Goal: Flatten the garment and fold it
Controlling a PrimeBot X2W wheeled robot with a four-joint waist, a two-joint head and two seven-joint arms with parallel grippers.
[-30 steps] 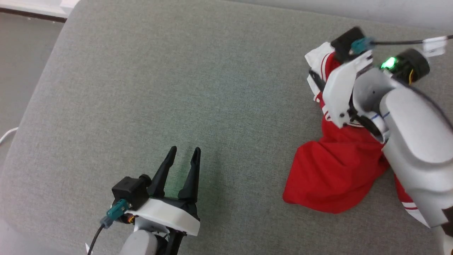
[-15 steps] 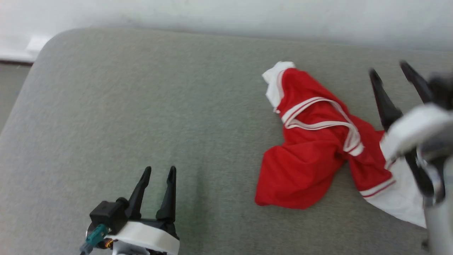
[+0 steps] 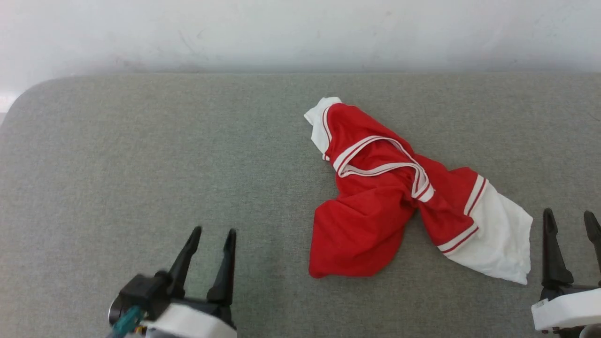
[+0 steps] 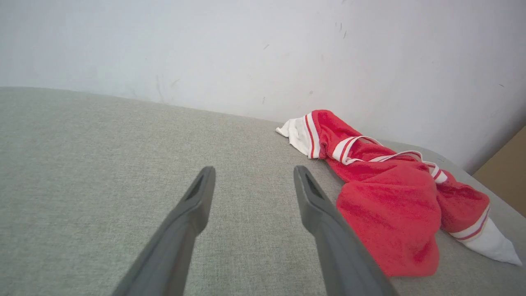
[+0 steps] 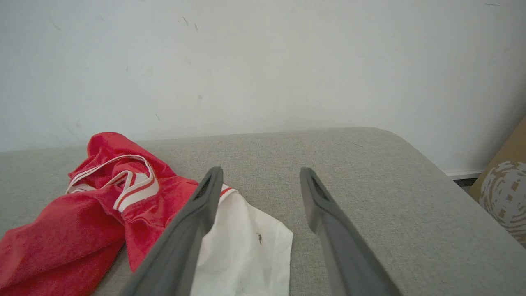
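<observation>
Head view: one garment point(image 3: 375, 206), thin red jersey with two white sleeve ends and striped trim, lies crumpled in soft folds right of centre on the coarse grey woven pad point(image 3: 141, 164). The left gripper point(image 3: 214, 230) and right gripper point(image 3: 569, 213) both stand spread wide, holding nothing, clear of the cloth. The right wrist view adds a dark speck point(image 5: 259, 237) on one sleeve end and a brown printed box point(image 5: 505, 193).

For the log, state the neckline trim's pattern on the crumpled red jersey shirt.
The neckline trim is white with a thin red stripe; head view shows it best.
</observation>
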